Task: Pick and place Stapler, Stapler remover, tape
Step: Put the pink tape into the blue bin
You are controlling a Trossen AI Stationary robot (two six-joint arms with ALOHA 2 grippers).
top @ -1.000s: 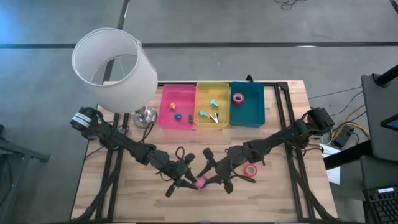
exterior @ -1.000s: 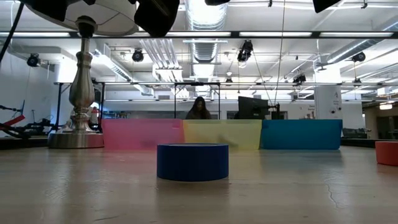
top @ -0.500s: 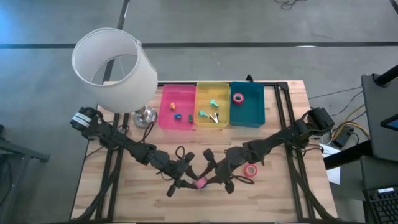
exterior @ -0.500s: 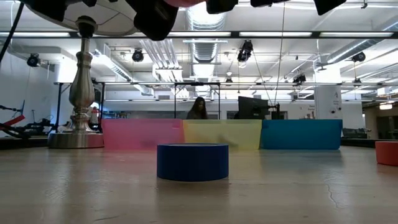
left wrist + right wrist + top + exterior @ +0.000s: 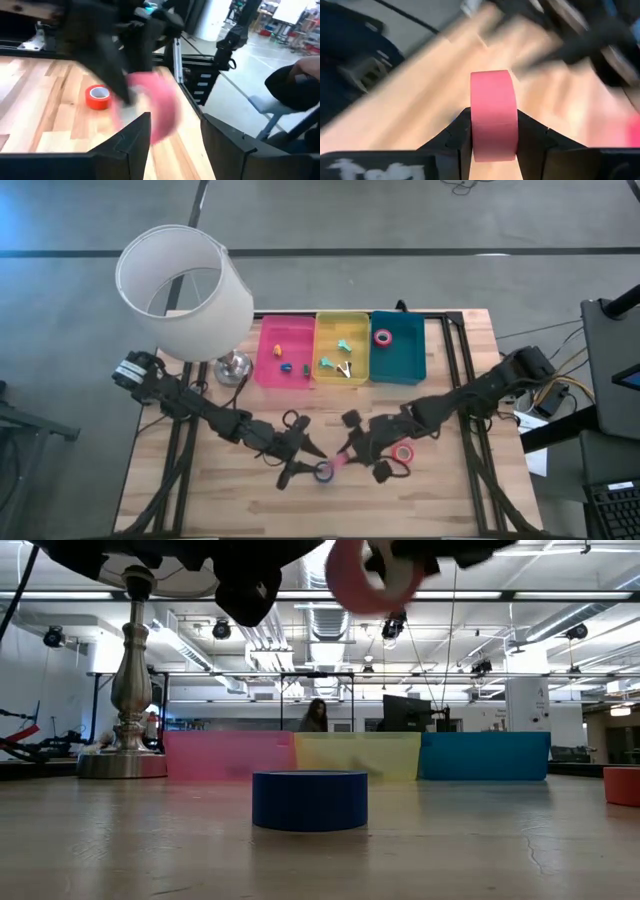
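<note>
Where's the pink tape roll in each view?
High: pink tape roll at front centre, in the right gripper.
Low: top centre, held above the table.
Left wrist: blurred pink, just past the fingers.
Right wrist: centre, between the fingers.
Shared landmark: red roll on the table.

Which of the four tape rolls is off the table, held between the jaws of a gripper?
The pink tape roll, clamped in the right gripper. The blue roll and the red roll lie on the table, and the fourth roll sits in the teal bin.
</note>
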